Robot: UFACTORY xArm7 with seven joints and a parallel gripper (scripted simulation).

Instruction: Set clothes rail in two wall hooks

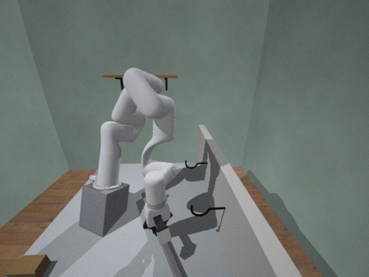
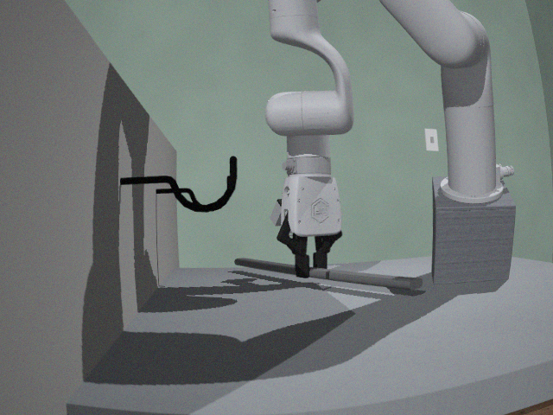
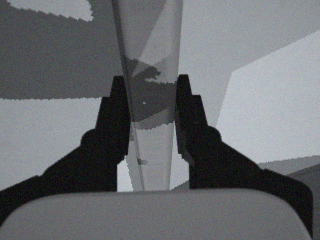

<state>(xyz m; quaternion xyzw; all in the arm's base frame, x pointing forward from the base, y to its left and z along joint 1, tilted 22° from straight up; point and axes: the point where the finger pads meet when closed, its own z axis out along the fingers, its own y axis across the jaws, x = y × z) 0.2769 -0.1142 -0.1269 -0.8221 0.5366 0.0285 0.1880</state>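
Observation:
The clothes rail (image 2: 330, 272) is a long grey rod, level and just above the grey table top. My gripper (image 2: 312, 270) is shut on it near its middle, fingers pointing down. In the wrist view the rail (image 3: 150, 100) runs straight between my two black fingers. In the top view the rail (image 1: 174, 259) runs from under my gripper (image 1: 157, 231) toward the front edge. Two black wall hooks stick out of the low grey wall to the right: the near hook (image 1: 205, 210) and the far hook (image 1: 195, 164). In the exterior view they overlap (image 2: 200, 192), well above and left of the rail.
The low grey wall (image 1: 235, 190) borders the table's right side. The arm's grey base block (image 1: 102, 205) stands at the left. A brown box (image 1: 25, 265) sits at the front left corner. A wooden shelf (image 1: 139, 77) hangs on the back wall.

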